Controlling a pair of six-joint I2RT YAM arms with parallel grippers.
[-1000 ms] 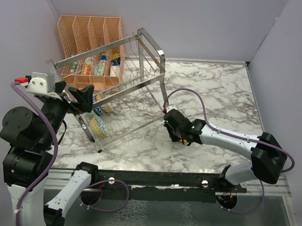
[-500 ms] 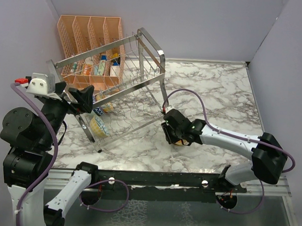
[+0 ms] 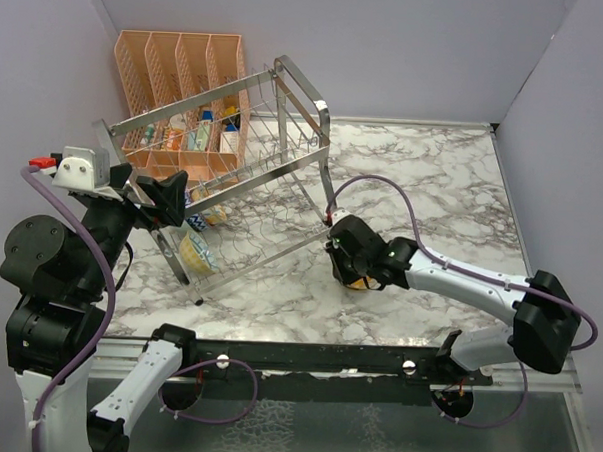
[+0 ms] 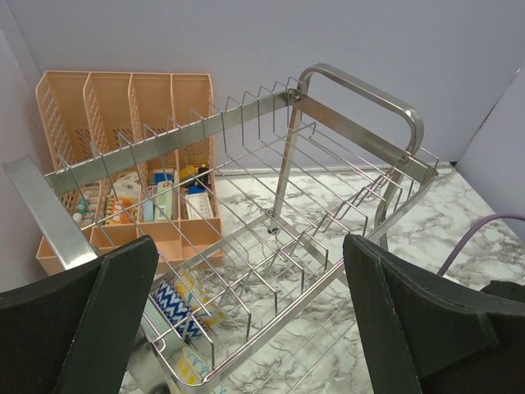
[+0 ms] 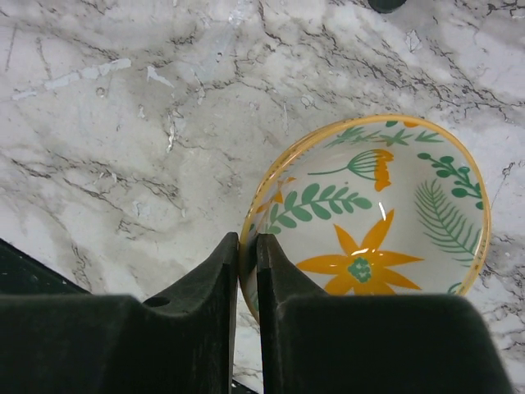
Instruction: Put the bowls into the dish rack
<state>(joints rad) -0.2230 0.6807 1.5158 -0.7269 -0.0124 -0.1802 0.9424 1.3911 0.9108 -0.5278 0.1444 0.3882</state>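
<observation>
Right arm (image 3: 459, 281) shifted; jaws narrowly pinch floral bowl (image 5: 373, 222) rim.

From above, the right gripper (image 3: 353, 273) is covering most of the floral bowl (image 3: 357, 284). Its fingers (image 5: 197, 287) are hiding the near rim in the wrist view. Wires of the dish rack (image 4: 328, 222) are screening a blue-patterned bowl (image 4: 176, 300). The contents of the orange organiser (image 4: 190, 107) are showing too small to identify.

cream floral bowl (image 5: 369, 246), near chrome dish rack (image 4: 361, 86)
</observation>
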